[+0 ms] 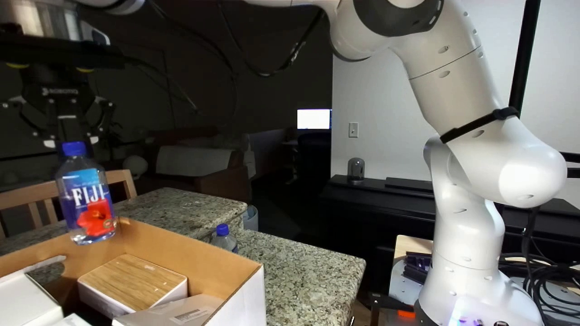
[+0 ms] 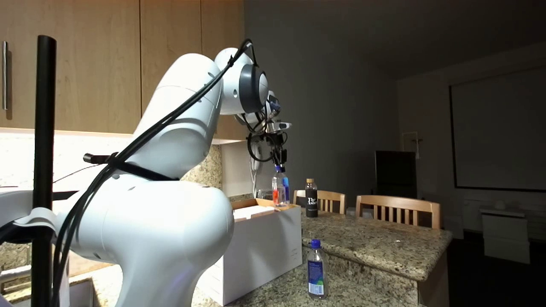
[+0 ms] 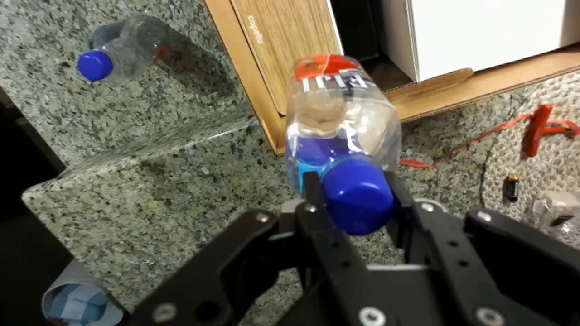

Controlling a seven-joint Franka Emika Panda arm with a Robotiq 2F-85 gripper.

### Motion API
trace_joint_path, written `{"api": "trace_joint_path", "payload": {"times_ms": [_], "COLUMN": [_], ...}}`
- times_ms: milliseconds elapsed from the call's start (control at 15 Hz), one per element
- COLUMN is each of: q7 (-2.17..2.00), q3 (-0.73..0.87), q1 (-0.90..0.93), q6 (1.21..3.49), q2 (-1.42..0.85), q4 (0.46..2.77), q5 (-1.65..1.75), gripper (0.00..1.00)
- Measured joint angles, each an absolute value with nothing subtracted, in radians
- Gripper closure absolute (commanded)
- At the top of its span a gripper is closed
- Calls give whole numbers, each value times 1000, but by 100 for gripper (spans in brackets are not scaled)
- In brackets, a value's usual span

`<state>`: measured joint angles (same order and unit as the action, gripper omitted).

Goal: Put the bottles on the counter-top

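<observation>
Tool (image 3: 352,181) pinches a FIJI water bottle (image 1: 88,199) by its blue cap (image 1: 74,148); bottle hangs cap up at a corner of the open cardboard box (image 1: 195,251); whether it touches the rim, cannot tell. Second bottle (image 2: 316,273) stands upright on the lower level of the granite bench (image 1: 312,280), near the box and apart from it. Box contains a wood-topped case (image 1: 131,280) and white cartons (image 1: 27,301).

White arm (image 1: 453,90), black strap (image 1: 476,123), cables (image 2: 170,116); black jaws, silver screws (image 3: 371,316).

Glossy clear plastic bottles (image 1: 85,194), glossy-edged granite counter-top (image 1: 312,276), matt cardboard box (image 1: 219,271), wooden chairs (image 2: 396,201), rough-textured mat (image 3: 557,158).
</observation>
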<state>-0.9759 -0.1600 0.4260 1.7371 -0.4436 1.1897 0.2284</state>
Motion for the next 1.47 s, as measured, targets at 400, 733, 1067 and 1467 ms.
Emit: {"api": "trace_joint_path", "payload": {"times_ms": [400, 733, 1067, 1467], "q7": [-1117, -1213, -1238, -1239], "q3": [-129, -56, -54, -32], "q1": [420, 375, 206, 43], "q6": [1580, 1585, 1707, 2002], "q2": [-198, 41, 212, 306], "q4": [1292, 1532, 1813, 2200], "q5": [228, 225, 203, 200], "gripper": [84, 84, 84, 85]}}
